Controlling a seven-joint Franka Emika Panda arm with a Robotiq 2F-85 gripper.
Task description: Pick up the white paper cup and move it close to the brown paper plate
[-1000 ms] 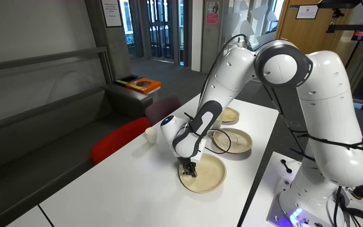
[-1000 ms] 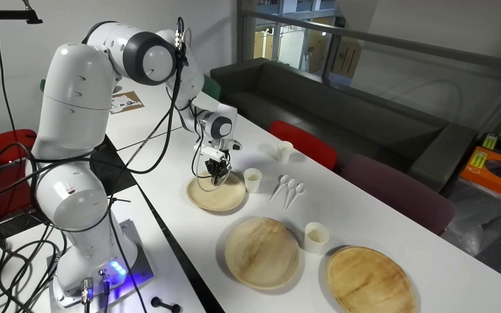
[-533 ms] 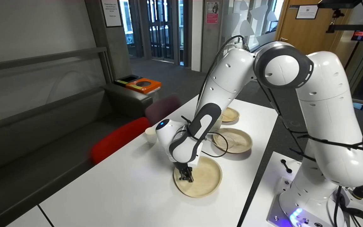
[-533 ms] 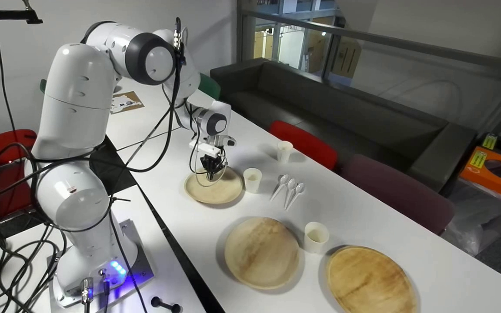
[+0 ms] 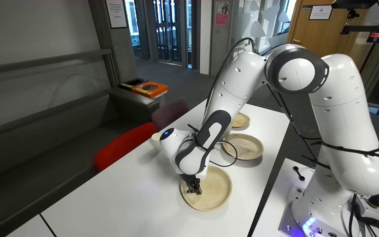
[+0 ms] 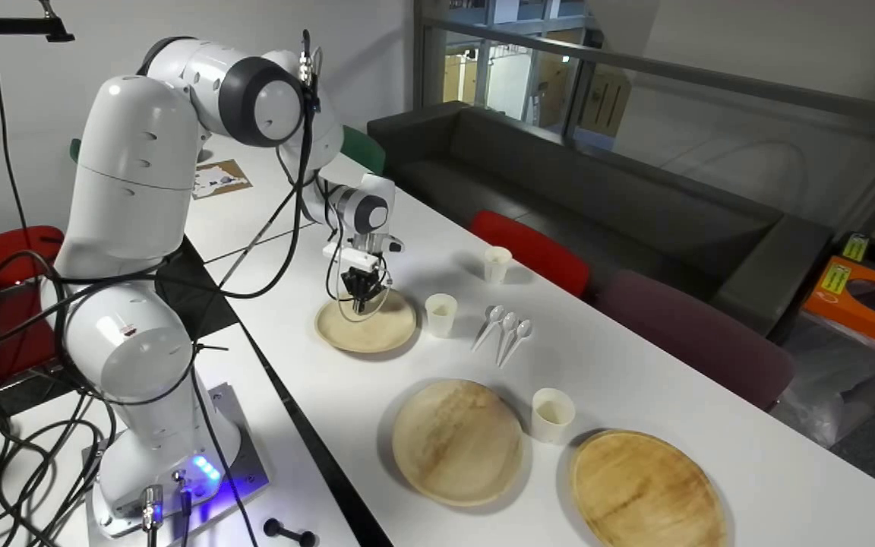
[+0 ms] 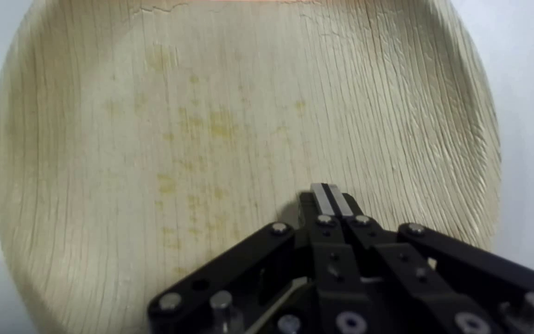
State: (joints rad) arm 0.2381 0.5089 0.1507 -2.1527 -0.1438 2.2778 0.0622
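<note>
Three round tan plates lie on the white table. The one under my gripper looks to be the brown paper plate (image 5: 217,194); it shows in both exterior views (image 6: 354,336) and fills the wrist view (image 7: 179,116). My gripper (image 7: 329,199) is shut and empty, pointing down with its fingertips at the plate's inner surface; it shows in both exterior views (image 5: 197,192) (image 6: 359,305). Three white paper cups stand upright: one beside this plate (image 6: 440,315), one near the red chair (image 6: 497,266), one by the middle plate (image 6: 553,415). I cannot tell which cup the task means.
The middle plate (image 6: 456,442) and the far plate (image 6: 649,490) lie further along the table (image 6: 787,486). White plastic spoons (image 6: 502,334) lie between the cups. A red chair (image 6: 532,254) stands at the table's edge, with a grey sofa (image 6: 597,178) behind it.
My shut gripper and the plate under it have shifted together, away from the middle plate and the cups. The cups, spoons and other plates have not moved.
</note>
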